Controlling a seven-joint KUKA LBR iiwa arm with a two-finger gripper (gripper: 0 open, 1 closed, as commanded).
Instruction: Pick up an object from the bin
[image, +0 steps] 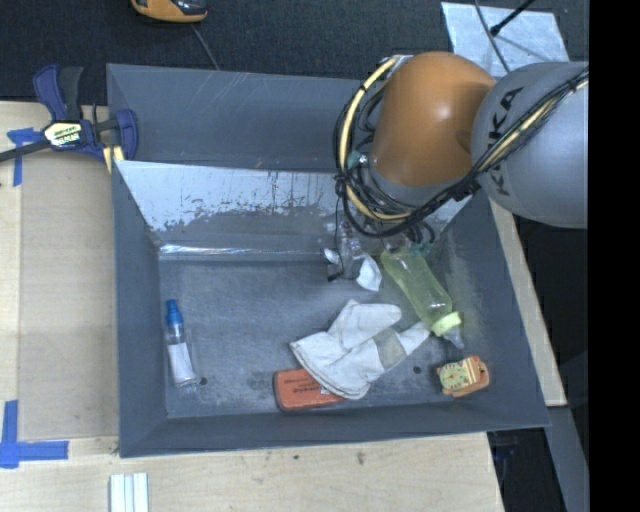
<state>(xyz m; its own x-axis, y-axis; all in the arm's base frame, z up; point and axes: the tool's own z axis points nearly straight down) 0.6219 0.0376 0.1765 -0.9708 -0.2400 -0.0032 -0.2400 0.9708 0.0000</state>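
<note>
My gripper hangs below the orange-covered wrist, low over the right-hand middle of the bin floor. Beside its fingertips lies a small crumpled white scrap. Just right of that, a clear yellow-green bottle with a yellow cap lies slanted toward the front right. A white cloth glove is spread out in front of the gripper. Nothing shows between the fingers.
An orange-red flat eraser-like block lies at the front wall under the glove's edge. A small yellow tape measure sits in the front right corner. A clear little bottle with a blue cap lies at the left.
</note>
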